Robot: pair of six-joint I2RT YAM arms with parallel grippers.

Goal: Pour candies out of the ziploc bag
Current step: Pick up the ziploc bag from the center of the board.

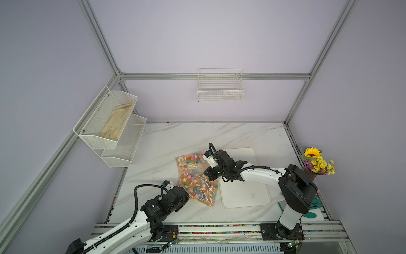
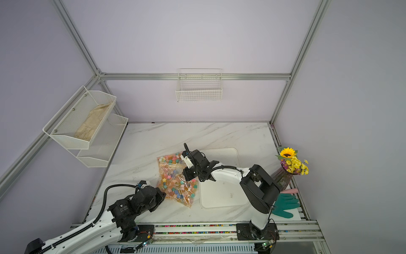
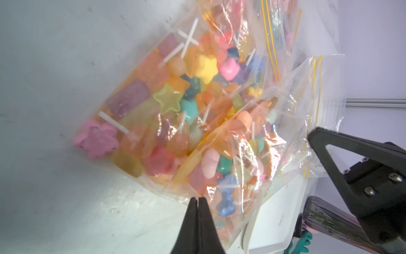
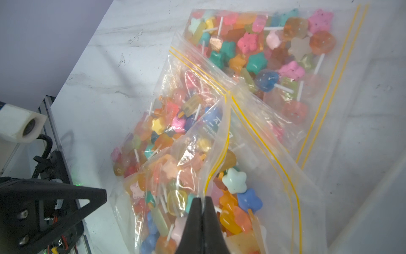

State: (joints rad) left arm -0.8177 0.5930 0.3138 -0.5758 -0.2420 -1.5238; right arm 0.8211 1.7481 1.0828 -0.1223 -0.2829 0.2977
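Both left gripper (image 3: 198, 199) and right gripper (image 4: 203, 199) pinch the ziploc bag (image 1: 194, 182) full of candies (image 3: 206, 68).

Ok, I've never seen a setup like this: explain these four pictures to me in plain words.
Two white-and-black robot arms, the left arm and the right arm, work at a white marble-patterned table. Two pictures look down from overhead; two come from cameras on the wrists. On the table lie clear plastic zip bags full of colourful sweets on pale sticks, beside a white square tray. The left gripper is shut on a bag's plastic edge, and the right gripper on a bag's film by its yellow zip line.
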